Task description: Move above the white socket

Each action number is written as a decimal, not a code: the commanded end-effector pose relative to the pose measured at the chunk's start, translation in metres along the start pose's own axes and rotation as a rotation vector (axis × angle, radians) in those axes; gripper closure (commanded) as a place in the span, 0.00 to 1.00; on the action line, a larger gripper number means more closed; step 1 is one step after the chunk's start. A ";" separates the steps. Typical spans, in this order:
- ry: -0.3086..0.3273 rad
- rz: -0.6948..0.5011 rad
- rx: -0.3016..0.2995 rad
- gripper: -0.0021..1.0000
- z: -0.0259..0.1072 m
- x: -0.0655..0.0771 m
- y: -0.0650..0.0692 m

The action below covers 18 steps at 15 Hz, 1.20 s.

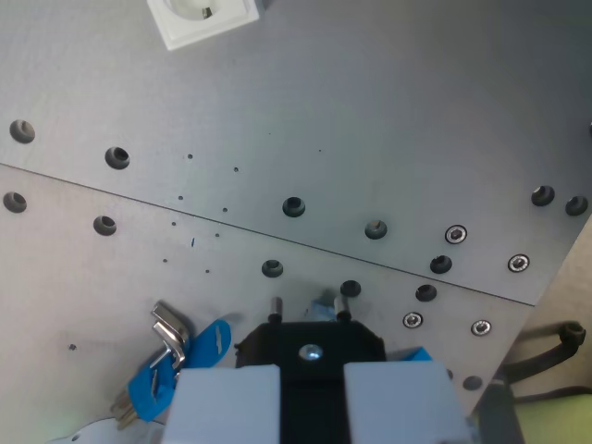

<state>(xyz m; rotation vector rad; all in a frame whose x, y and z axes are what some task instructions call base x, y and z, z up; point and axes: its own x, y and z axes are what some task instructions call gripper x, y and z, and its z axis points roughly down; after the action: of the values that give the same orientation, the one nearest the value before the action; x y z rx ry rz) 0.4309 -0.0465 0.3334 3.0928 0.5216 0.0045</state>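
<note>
Risk: white socket (203,18) is sitting at the top edge of the wrist view, partly cropped, well apart from me; if I'm drifting off-line I'm losing it from frame and stopping offset. I'm pointing down at the desk (370,120). My pincer (312,393) is clenching a black plug (310,344), prongs forward. Blue-tagged keys (171,361) are lying just beside it, on the wrist view's left — snag hazard if I'm travelling low.

Gripper (313,319): two pale grey blocky finger housings at near edge, black body between them, one silver screw centred on the black part.
</note>
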 end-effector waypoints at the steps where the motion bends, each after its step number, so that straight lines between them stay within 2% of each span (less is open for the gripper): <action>1: 0.000 -0.001 -0.001 1.00 0.000 0.000 0.000; 10: 0.003 0.001 -0.001 1.00 0.003 0.001 0.000; 18: 0.030 0.009 -0.010 1.00 0.017 0.005 -0.003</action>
<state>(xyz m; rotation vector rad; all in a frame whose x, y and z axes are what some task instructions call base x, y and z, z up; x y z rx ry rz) 0.4339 -0.0446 0.3226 3.0957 0.5245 -0.0163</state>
